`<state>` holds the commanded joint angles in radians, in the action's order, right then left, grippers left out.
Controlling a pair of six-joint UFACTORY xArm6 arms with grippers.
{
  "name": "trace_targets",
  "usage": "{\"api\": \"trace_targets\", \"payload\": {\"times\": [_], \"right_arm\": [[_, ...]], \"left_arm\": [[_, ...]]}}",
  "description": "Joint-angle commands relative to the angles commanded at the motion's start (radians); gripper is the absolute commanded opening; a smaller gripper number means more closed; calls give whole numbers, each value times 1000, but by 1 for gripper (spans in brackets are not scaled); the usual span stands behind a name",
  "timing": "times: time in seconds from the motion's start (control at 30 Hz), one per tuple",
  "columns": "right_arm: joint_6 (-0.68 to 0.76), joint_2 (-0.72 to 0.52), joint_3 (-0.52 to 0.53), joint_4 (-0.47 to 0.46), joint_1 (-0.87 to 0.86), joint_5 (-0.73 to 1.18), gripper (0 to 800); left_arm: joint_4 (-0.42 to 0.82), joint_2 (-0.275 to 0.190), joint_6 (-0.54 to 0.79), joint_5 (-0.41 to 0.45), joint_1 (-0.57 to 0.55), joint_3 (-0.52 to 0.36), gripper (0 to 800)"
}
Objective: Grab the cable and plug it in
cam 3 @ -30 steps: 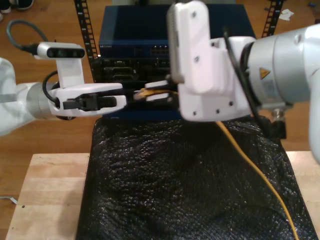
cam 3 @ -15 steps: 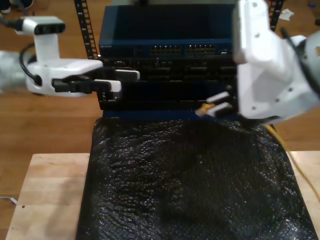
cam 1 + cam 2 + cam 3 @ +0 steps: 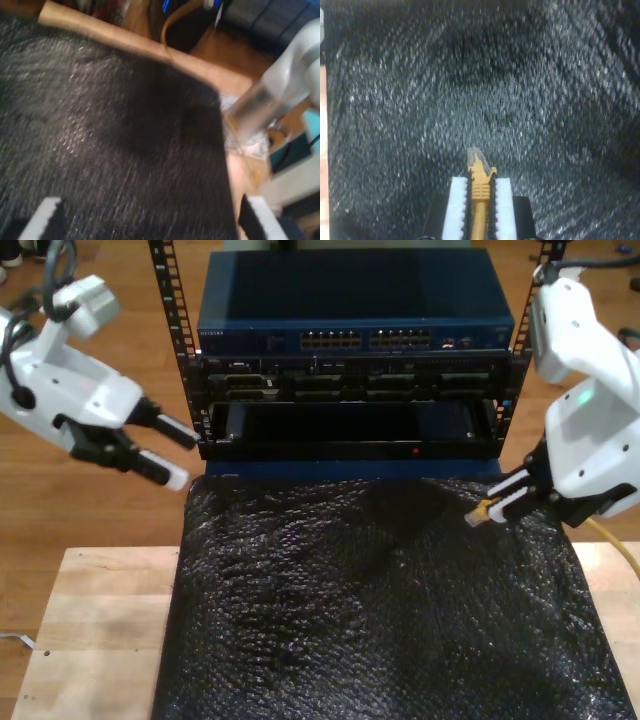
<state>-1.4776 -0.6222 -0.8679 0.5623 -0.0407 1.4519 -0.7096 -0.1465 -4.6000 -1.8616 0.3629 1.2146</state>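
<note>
Cable (image 3: 479, 200) plug clamped between my second gripper's (image 3: 481, 192) jaws; my first gripper's (image 3: 168, 451) apart.

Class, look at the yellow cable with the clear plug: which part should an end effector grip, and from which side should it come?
Grip the cable on its yellow boot just behind the plug, coming from the cord end, as my second gripper does. The boot is stiff and flat-sided, so the pads clamp it squarely, and the plug sticks out free in front, ready to meet a port on the rack.

Thin yellow-orange cable (image 3: 479, 200) with small clear plug. Pinched between white pads of my second gripper (image 3: 479, 200), plug tip poking forward.
</note>
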Motion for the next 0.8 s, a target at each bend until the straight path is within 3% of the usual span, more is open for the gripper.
{"api": "trace_targets", "payload": {"times": [0.4,0.6,0.8], "right_arm": [[29,75,2,-152,2,-101,1],[29,103,20,-195,2,-129,1],[31,118,34,-209,5,-153,1]], "left_arm": [[258,-52,178,51,97,-23,799],[370,-129,385,54,175,-137,799],[450,-147,597,54,328,-204,799]]}}
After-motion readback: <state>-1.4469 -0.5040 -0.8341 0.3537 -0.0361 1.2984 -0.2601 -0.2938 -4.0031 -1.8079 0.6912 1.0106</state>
